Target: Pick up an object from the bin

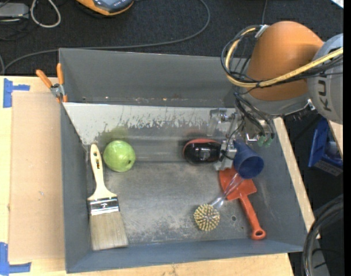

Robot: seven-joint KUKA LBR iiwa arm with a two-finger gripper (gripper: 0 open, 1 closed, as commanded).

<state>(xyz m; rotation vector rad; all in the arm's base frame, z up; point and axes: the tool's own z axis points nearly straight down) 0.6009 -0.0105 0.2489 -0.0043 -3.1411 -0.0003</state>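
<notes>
My gripper (pixel 228 147) hangs low at the bin's right side, beneath the orange wrist cover. It sits between a black and red oval thing (pixel 199 151) on its left and a blue cup (pixel 247 163) lying on its side on its right, close to both. Whether it touches either I cannot tell. Just below the cup lies an orange scraper (pixel 243 199) with its handle pointing to the front right corner. A round bristle brush with a clear handle (pixel 207 217) lies beside the scraper.
A green apple (pixel 119 155) rests at the left, near the back wall's slope. A flat paintbrush with a pale wooden handle (pixel 104 204) lies along the left wall. Bare bin floor stretches across the middle and front.
</notes>
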